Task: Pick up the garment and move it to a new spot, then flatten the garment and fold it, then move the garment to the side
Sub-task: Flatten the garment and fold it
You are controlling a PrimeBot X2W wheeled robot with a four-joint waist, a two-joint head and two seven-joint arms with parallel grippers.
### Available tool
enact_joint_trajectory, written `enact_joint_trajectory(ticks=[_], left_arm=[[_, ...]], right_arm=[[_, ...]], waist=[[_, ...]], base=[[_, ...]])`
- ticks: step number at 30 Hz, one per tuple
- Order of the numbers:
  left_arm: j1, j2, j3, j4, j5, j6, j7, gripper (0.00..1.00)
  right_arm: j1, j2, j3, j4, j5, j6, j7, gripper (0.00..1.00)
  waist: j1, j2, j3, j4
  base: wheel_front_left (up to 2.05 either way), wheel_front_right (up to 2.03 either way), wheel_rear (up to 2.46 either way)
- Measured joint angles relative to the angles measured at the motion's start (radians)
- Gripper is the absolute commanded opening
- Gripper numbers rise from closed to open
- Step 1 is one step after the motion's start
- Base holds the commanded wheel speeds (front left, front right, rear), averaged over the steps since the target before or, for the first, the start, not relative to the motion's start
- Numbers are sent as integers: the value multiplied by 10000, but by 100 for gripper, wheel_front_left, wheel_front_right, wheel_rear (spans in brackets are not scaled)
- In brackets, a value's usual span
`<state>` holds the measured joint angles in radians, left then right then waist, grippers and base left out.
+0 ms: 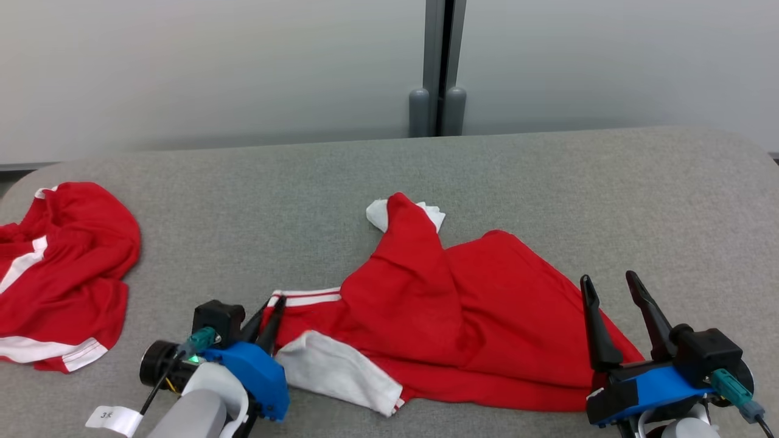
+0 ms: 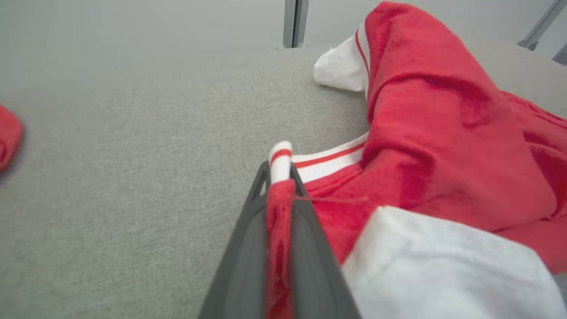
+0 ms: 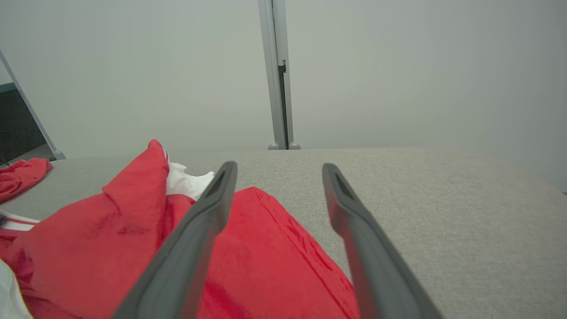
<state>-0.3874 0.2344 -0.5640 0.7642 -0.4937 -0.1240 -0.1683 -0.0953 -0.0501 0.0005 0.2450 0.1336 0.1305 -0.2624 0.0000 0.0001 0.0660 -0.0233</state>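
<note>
Handling: red cloth garment with white striped trim (image 1: 462, 304), crumpled mid-table; judged soft, light, limp, prone to bunching.
Hold points: striped hem corner (image 2: 280, 161); opposite plain red edge.
Left gripper (image 1: 274, 302): fingers pinched on that striped corner.
Right gripper (image 1: 608, 277): fingers spread wide, empty, at the red edge.
Surface: grey fabric-covered table (image 1: 548, 176).
Nearby: second red-and-white garment (image 1: 61, 267), well apart, left.

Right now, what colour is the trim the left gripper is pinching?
The trim is white with a red stripe; clearest in the left wrist view.
</note>
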Motion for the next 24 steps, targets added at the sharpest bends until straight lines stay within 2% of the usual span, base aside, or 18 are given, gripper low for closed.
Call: enact_joint_trajectory(ticks=[9, 17, 24], left_arm=[[415, 163, 36, -1628, 58, 477, -435, 0], [1406, 579, 29, -3396, 23, 1018, -94, 0], [1460, 871, 61, -4474, 132, 1369, 130, 0]], right_arm=[[221, 0, 12, 13, 161, 0, 0, 100], [360, 0, -84, -38, 207, 0, 0, 100], [259, 0, -111, -35, 207, 0, 0, 100]], waist=[[-2, -1, -389, 261], [-1, 0, -302, 500], [-1, 0, -162, 562]], base=[[0, 0, 0], [0, 0, 0], [0, 0, 0]])
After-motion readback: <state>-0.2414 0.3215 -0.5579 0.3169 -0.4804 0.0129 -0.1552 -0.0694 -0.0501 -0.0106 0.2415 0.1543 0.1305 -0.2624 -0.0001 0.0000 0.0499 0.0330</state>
